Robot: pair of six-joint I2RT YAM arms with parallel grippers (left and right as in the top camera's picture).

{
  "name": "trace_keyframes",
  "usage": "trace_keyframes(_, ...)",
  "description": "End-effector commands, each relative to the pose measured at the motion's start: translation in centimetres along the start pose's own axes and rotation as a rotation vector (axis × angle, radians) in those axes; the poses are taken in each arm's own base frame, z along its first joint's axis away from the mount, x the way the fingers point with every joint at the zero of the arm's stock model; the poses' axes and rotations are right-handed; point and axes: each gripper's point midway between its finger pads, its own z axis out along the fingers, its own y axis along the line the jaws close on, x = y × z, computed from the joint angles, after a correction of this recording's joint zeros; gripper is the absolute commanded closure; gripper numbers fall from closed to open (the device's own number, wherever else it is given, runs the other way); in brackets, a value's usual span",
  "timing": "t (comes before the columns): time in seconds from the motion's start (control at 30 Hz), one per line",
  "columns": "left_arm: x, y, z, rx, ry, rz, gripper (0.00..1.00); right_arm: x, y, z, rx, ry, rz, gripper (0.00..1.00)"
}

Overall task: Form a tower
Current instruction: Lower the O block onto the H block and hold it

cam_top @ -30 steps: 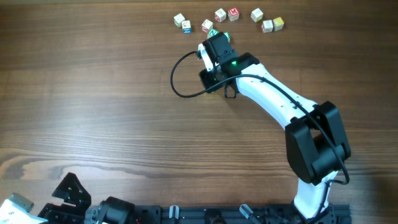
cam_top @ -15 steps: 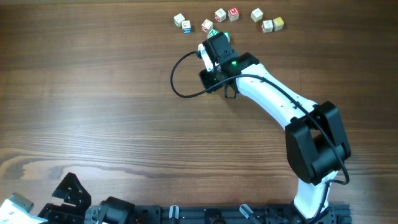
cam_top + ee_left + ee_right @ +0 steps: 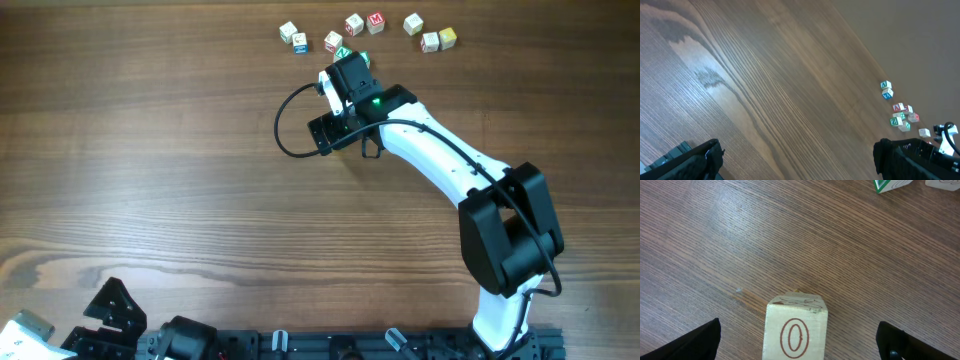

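Both grippers are spread wide and hold nothing. The right gripper (image 3: 797,342) straddles the tower (image 3: 796,332), which shows a red O on its pale top. The jaws stand well clear on either side, a stance I judge is meant to leave the column standing by itself without a nudge.

The tower sits near the middle of the table (image 3: 150,180). From overhead the wrist hides it, and how many cubes it counts cannot be told.

A green-lettered cube (image 3: 343,52) lies just beyond it, and loose cubes (image 3: 376,20) form a ragged row along the far edge. A black cable (image 3: 278,128) loops on the wood beside the wrist. With neighbours so close, a straight lift looks the safest way out.

The left gripper (image 3: 800,160) hangs at the near left corner, well apart from all this.
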Motion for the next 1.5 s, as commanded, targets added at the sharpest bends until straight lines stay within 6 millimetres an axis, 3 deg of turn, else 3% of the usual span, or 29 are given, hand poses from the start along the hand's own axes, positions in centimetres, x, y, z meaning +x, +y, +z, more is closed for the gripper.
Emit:
trace_keyframes(0.0, -0.2, 0.2, 0.0, -0.007, -0.017, -0.014, 0.0, 1.1, -0.3, 1.6, 0.012, 0.047, 0.028, 0.0)
trace_keyframes(0.13, -0.2, 0.2, 0.0, -0.007, -0.017, -0.014, 0.0, 2.8, -0.4, 3.4, 0.019, 0.11, 0.111, 0.0)
trace_keyframes(0.43, -0.2, 0.2, 0.0, -0.007, -0.017, -0.014, 0.0, 2.1, -0.3, 3.5, 0.016, 0.082, 0.112, 0.01)
trace_keyframes(0.93, -0.2, 0.2, 0.0, -0.007, -0.017, -0.014, 0.0, 1.2, -0.3, 3.6, 0.013, 0.046, 0.112, 0.37)
trace_keyframes(1.47, -0.2, 0.2, 0.0, -0.007, -0.017, -0.015, 0.0, 1.3, -0.3, 3.6, 0.014, 0.049, 0.113, 0.56)
